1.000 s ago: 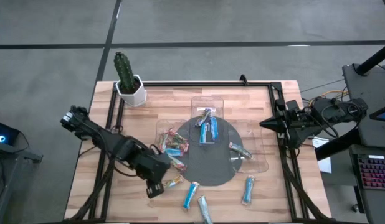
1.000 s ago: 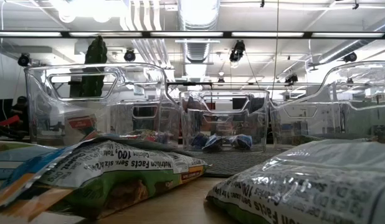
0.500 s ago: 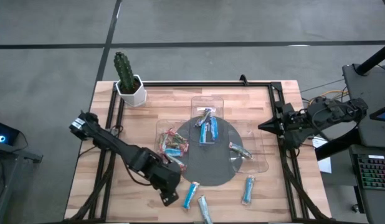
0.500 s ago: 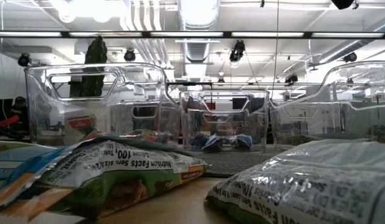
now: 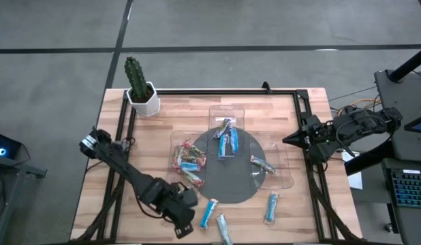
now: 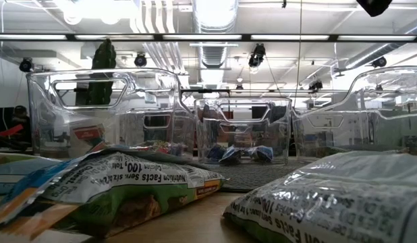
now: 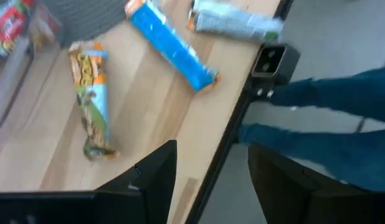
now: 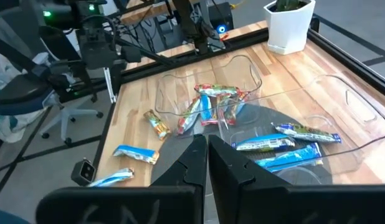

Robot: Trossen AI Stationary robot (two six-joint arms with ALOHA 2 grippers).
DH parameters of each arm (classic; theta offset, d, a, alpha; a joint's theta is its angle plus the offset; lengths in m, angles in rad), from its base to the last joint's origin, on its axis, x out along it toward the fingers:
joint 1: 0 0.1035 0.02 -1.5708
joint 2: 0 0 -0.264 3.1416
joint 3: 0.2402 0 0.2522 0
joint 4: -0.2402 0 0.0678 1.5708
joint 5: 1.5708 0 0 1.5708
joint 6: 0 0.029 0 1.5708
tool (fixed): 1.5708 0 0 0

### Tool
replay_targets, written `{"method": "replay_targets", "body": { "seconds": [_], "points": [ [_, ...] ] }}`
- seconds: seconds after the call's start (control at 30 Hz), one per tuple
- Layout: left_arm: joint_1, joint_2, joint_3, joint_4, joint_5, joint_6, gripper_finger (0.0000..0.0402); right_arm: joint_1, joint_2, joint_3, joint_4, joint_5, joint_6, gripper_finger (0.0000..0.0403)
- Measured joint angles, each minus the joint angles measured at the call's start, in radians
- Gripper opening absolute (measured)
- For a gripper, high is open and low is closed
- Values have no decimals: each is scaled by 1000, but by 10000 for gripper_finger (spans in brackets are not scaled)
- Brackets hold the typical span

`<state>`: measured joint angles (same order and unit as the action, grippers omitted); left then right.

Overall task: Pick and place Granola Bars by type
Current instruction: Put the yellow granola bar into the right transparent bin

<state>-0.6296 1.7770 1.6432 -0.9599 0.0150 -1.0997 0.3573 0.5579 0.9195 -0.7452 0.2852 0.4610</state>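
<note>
Left gripper hangs open and empty near the table's front edge, probably beside a green-orange bar; right gripper closed, empty.

Words on the green and white wrapper: we read "Nutrition Facts" and "100", upside down, in the low view.
Rest of that wrapper: we see more small print, too tiny for us to read.
Silver wrapper: we see rows of small black print, but we can read only some of it.
Other views: we find no words or numbers that we can read there.
</note>
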Motion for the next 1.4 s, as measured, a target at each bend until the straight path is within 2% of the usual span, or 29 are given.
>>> {"method": "replay_targets", "body": {
  "seconds": [0.17,0.33,0.53,0.73,0.87,1.13,1.4],
  "points": [
    [-36,38,7,-96,-4,-54,179,0,0,0,-8,0,2,8],
    [-67,72,-3,-141,-16,-191,179,0,0,0,-8,0,2,9],
    [-87,81,-35,-143,-71,-350,179,0,0,0,-9,0,-1,8],
    [-90,82,-99,-132,-167,-472,179,0,0,0,-24,0,-7,8],
    [-90,82,-157,-82,-199,-472,179,0,0,0,-40,0,-8,8],
    [-95,82,-240,-35,-302,-364,179,0,0,0,-77,0,-9,8],
    [-98,82,-265,-22,-304,-366,179,0,0,0,-91,0,-8,8]
  ]
}}
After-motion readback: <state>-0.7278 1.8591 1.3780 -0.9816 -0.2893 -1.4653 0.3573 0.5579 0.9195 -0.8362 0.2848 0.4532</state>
